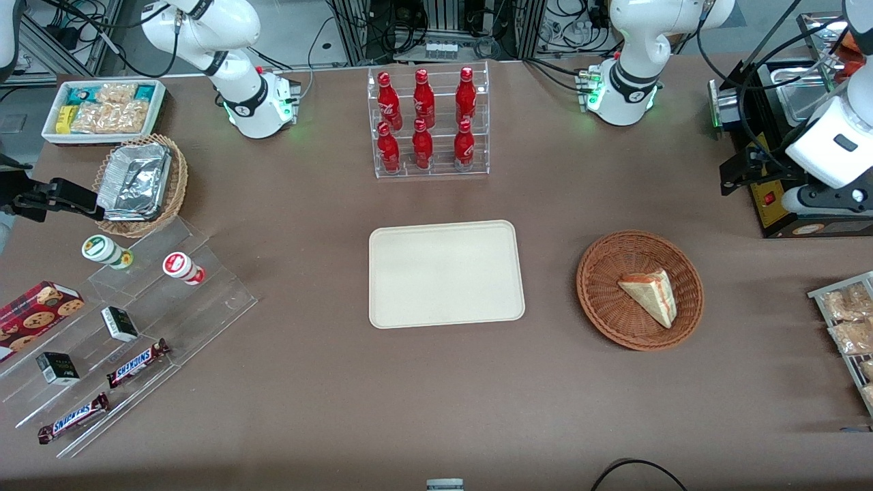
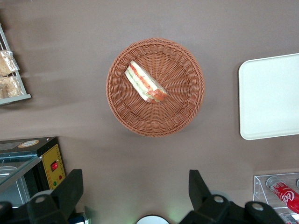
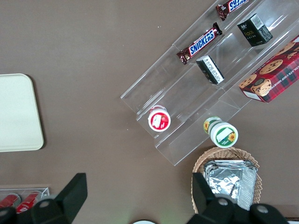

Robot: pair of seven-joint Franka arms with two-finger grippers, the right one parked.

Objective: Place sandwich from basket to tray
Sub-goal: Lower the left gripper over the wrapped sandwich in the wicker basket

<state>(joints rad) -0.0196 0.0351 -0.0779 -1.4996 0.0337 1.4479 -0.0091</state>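
- Lying in the round reddish-brown wicker basket (image 1: 640,290): triangular tan-bread sandwich (image 1: 650,295) with red and green filling, on its side, untouched.
- Flat cream rectangular tray (image 1: 447,273) beside the basket, toward the parked arm's end, apart from it.
- Left gripper (image 2: 135,193) hangs high above the table, farther back than the basket, fingers (image 2: 71,189) spread wide, holding nothing.

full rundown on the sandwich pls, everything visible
The sandwich is a triangular wedge of pale tan bread, with red, orange and green filling showing along its cut edge in the wrist view. It lies on its side, whole, inside the brown wicker basket, touching only the weave. The pincer is open, high above the table beside the basket, touching nothing.
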